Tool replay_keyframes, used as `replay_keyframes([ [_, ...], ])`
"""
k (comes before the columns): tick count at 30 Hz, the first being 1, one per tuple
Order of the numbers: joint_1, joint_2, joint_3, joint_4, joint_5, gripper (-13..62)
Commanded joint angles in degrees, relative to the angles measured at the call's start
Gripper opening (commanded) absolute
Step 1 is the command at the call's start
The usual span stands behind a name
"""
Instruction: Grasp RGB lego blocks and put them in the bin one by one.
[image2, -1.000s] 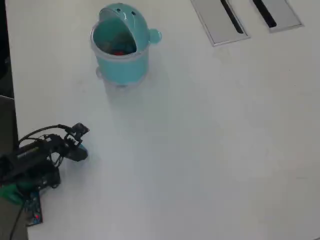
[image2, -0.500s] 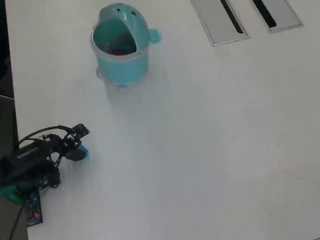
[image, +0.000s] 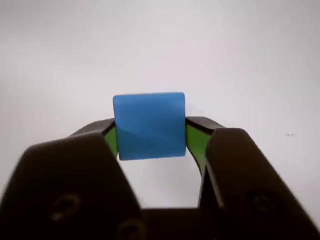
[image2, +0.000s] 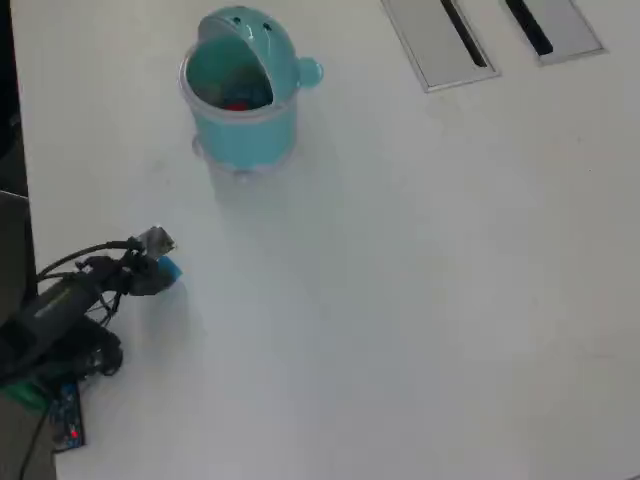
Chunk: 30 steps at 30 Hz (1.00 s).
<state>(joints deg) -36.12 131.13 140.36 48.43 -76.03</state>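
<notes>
At the left of the overhead view, the gripper has its fingers clamped on the blue lego block's side faces. It looks light, rigid and smooth, so squeezing flat sides suits. The teal bin stands well apart on the desk.

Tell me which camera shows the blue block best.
The wrist view: the blue block fills the centre, clamped between the claw pads. The overhead view shows it only as a small blue speck at the arm's tip, well below the bin.
</notes>
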Motion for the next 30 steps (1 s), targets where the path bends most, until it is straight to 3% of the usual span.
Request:
replay_keyframes([
  [1, -0.9, 4.1, -5.9, -5.2, 2.2, 14.7],
  [4, -3.0, 3.9, -6.8, -12.6, 5.9, 10.1],
  [16, -5.4, -4.8, -16.3, -38.6, 12.7, 10.0],
  [18, -4.9, -10.1, -24.9, -44.6, 13.0, 9.9],
  [19, -4.8, -11.1, -26.7, -45.2, 13.1, 9.9],
  [21, -5.0, -14.0, -32.6, -48.3, 13.5, 3.2],
  [30, -7.4, -22.8, -44.7, -51.5, 13.0, 3.2],
])
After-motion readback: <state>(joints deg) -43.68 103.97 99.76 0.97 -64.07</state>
